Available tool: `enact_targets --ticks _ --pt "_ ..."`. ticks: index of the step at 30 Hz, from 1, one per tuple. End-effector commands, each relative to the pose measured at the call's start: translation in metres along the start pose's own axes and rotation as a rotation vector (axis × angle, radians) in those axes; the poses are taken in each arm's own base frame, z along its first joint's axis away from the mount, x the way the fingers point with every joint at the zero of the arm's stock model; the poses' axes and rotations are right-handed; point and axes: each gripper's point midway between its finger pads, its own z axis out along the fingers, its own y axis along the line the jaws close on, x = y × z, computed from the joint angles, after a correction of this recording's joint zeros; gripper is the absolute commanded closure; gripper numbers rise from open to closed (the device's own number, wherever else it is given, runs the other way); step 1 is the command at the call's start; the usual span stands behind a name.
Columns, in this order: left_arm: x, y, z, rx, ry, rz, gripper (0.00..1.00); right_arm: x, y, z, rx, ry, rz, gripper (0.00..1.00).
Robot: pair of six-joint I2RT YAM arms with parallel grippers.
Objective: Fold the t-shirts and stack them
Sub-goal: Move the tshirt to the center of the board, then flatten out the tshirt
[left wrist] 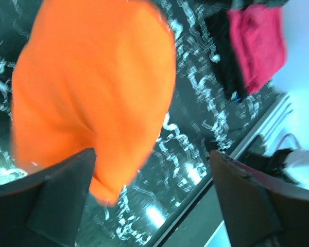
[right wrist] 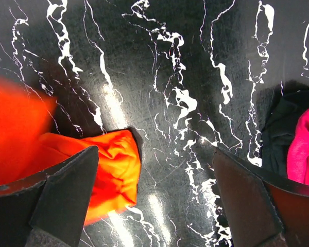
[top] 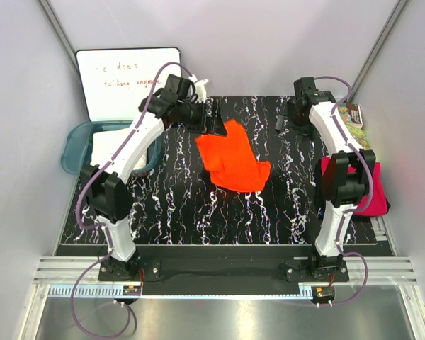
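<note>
Orange t-shirt (top: 232,159): crumpled mid-surface (top: 177,205).
Pink t-shirt (top: 382,198): partly behind right elbow.
Teal tub (top: 74,145): beside left arm.
Left tool (left wrist: 152,153): released, over orange fabric.
Right tool (right wrist: 154,150): released, raised at the far right.

The black marbled table (top: 177,205) carries an orange t-shirt (top: 232,161) centrally and a magenta t-shirt (top: 380,190) rightward.

A white board (top: 127,81) stands at the far left with two lines of thin red handwriting. The top line seems to end in "don't". The rest is only partly readable. The booklet (top: 355,117) at the far right has print too small to read.
</note>
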Motion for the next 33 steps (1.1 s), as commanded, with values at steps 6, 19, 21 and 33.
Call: enact_targets --ticks 6,19,21,33 --pt "0.025 0.041 -0.001 -0.16 0.039 0.025 0.01 -0.008 0.034 -0.023 -0.158 -0.045 -0.07 0.01" --pt "0.02 0.125 0.092 -0.307 0.145 -0.072 0.01 0.047 0.08 0.014 -0.239 0.156 -0.114 0.01" --pt "0.019 0.136 0.11 -0.309 0.157 -0.111 0.01 0.05 0.083 0.021 -0.247 0.176 -0.109 0.03" --pt "0.024 0.127 0.106 -0.281 0.149 -0.146 0.01 0.067 0.086 0.08 -0.187 0.297 -0.071 0.29"
